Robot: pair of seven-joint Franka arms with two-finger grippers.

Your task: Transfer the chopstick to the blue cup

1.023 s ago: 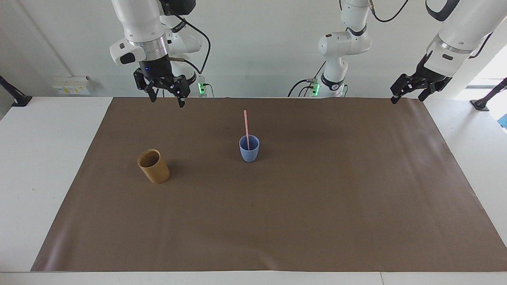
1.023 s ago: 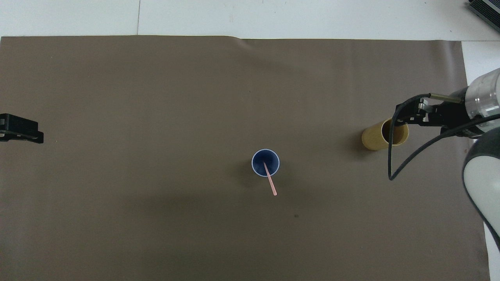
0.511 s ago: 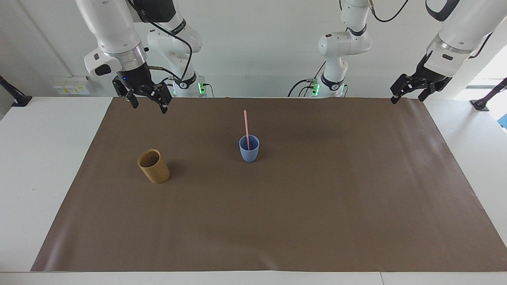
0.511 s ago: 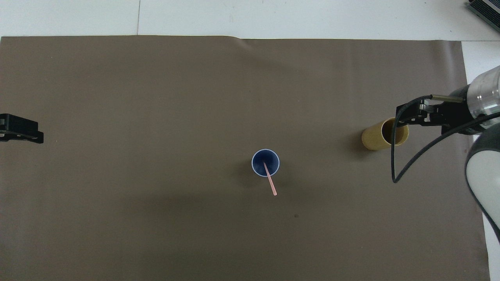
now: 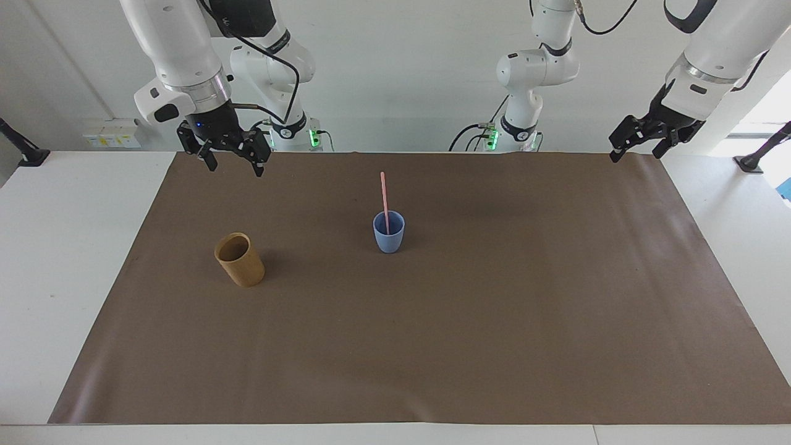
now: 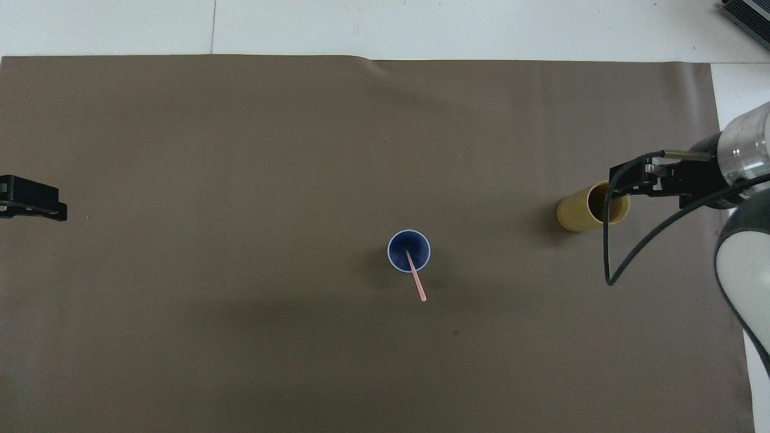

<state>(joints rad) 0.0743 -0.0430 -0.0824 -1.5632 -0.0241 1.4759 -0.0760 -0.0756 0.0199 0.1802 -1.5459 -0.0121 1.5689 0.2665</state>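
Note:
The pale pink chopstick [image 5: 384, 196] stands in the light-blue cup [image 5: 389, 240] in the middle of the mat, leaning on the rim; it also shows in the overhead view [image 6: 416, 280], in the blue cup [image 6: 393, 252]. My right gripper [image 5: 235, 168] is open and empty, raised over the mat close to the tan cup; in the overhead view [image 6: 628, 182] it overlaps that cup's rim. My left gripper [image 5: 636, 151] is open and empty, waiting in the air over the mat's edge at the left arm's end, and shows in the overhead view [image 6: 33, 204].
A tan-brown cylindrical cup [image 5: 241, 262] stands empty on the mat toward the right arm's end, also in the overhead view [image 6: 574, 213]. The brown mat [image 5: 494, 321] covers most of the white table.
My right gripper has barely moved at the right arm's end of the table, staying open and empty. The chopstick, both cups and the left arm have not moved.

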